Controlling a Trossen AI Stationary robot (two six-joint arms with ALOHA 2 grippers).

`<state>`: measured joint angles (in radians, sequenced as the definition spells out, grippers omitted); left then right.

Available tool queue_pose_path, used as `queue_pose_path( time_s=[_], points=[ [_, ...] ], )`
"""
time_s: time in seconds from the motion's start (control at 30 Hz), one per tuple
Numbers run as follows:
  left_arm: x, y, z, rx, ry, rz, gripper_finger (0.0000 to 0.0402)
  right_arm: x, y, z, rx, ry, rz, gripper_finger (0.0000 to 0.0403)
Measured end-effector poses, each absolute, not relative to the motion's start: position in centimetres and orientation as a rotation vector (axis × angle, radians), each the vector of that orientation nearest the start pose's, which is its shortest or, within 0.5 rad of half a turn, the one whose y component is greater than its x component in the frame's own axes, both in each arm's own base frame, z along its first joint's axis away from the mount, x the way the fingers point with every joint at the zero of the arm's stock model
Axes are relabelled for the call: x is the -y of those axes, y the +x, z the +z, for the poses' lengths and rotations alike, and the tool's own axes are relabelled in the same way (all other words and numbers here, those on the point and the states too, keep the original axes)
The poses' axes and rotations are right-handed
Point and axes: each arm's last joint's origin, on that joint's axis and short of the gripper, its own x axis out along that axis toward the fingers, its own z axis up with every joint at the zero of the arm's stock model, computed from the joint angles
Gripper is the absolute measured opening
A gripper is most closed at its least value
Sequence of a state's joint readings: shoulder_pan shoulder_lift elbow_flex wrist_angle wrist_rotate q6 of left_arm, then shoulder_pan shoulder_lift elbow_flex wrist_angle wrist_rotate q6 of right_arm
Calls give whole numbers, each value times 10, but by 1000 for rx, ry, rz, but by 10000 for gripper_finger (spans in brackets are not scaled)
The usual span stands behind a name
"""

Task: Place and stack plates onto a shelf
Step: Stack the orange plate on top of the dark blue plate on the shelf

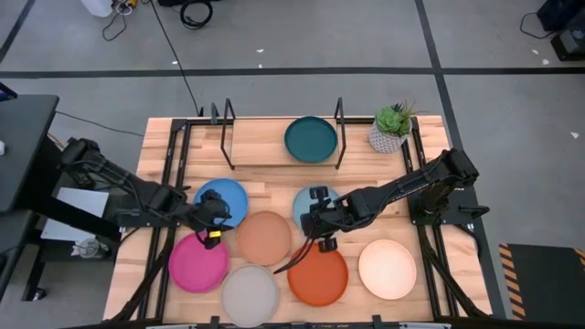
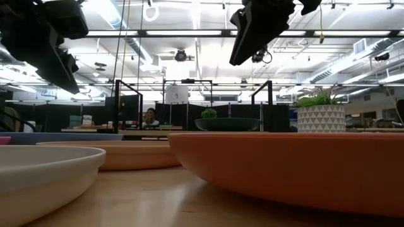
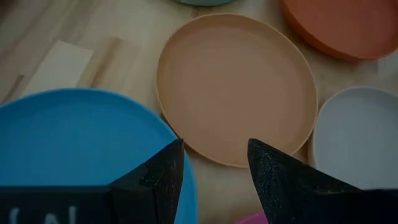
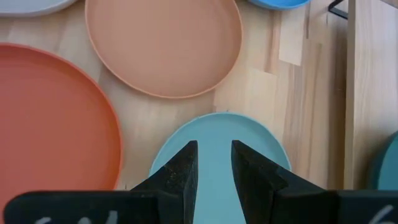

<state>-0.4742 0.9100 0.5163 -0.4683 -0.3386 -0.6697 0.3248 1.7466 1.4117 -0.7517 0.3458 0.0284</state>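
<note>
On the wooden tabletop, the left pincer is hovering released over the blue plate while the right pincer is hanging released above the pale blue plate.

shelf left half bare; dark teal plate fills right half. black uprights flank plank. potted plant beside right end.

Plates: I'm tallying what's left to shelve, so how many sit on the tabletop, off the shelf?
7: blue, tan, pale blue, pink, grey, orange, cream. The dark teal plate is already on the shelf.
</note>
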Motion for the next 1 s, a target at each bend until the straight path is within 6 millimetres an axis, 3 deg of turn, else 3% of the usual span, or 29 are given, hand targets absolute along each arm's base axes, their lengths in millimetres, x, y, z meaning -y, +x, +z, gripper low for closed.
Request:
queue_pose_path(
  time_s=[0.6, 0.83, 1.0],
  points=[
    [77, 151, 202, -787, -298, 107, 185, -107, 343, 253, -1055, -212, -45, 109],
    [76, 151, 202, -776, -275, 119, 185, -105, 331, 223, -1164, -166, -30, 148],
    [76, 152, 202, -776, -241, 106, 185, -115, 318, 217, -1276, -39, -28, 177]
  ],
)
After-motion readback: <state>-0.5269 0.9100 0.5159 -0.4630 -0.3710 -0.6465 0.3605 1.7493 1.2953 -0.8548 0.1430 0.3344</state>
